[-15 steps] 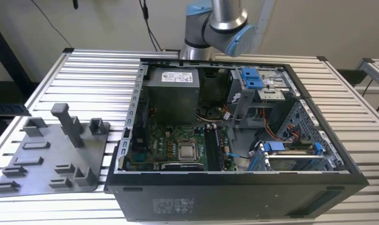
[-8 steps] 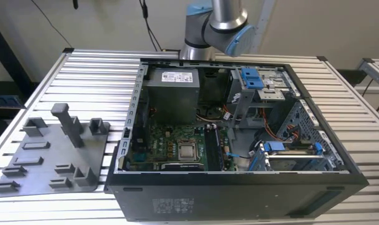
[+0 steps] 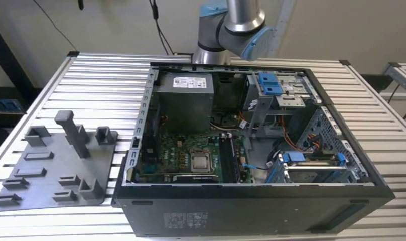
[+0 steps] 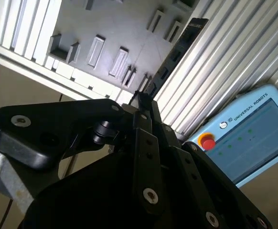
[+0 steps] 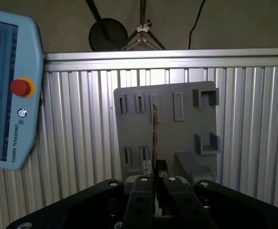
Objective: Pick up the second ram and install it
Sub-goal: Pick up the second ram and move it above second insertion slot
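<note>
The second ram (image 5: 154, 129) is a long thin dark strip, seen edge-on in the first wrist view, with a small pale label near the fingers. In the second wrist view the ram (image 4: 177, 50) shows its row of black chips. My gripper (image 5: 155, 180) is shut on one end of it, and the gripper (image 4: 142, 99) holds the strip sticking out over the grey fixture plate (image 5: 177, 133). In the exterior view, the open computer case (image 3: 256, 201) holds the green board (image 3: 189, 150) with its long black slots (image 3: 228, 158).
The grey fixture plate (image 3: 55, 175) with slots and posts lies on the ribbed metal table (image 3: 102, 75) at the exterior view's left of the case. A pale blue teach pendant (image 5: 7, 86) rests on the table beside the plate. The arm (image 3: 233, 22) rises behind the case.
</note>
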Available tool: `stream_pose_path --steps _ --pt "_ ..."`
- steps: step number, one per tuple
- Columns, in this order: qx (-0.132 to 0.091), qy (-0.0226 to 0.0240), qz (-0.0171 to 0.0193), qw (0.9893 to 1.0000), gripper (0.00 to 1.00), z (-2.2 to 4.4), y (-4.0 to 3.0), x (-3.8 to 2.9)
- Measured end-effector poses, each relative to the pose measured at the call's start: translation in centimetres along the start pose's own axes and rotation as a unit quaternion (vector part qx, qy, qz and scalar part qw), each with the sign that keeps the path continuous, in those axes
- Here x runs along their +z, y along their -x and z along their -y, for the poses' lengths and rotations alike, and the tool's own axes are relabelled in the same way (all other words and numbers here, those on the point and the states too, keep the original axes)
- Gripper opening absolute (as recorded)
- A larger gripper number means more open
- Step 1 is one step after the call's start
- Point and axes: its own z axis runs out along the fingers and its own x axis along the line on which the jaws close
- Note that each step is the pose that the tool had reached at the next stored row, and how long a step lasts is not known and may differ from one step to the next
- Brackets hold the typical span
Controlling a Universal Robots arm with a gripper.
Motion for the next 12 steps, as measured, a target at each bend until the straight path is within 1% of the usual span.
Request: stream_pose_path --steps 3,6,12 --pt "0.000 0.0000 0.0000 1.0000 0.14 0.28 0.00 0.02" --pt "0.000 0.0001 0.0000 1.0000 0.14 0.86 0.02 0.04" --pt "0.000 0.0008 0.0000 1.0000 0.14 2.51 0.10 0.09"
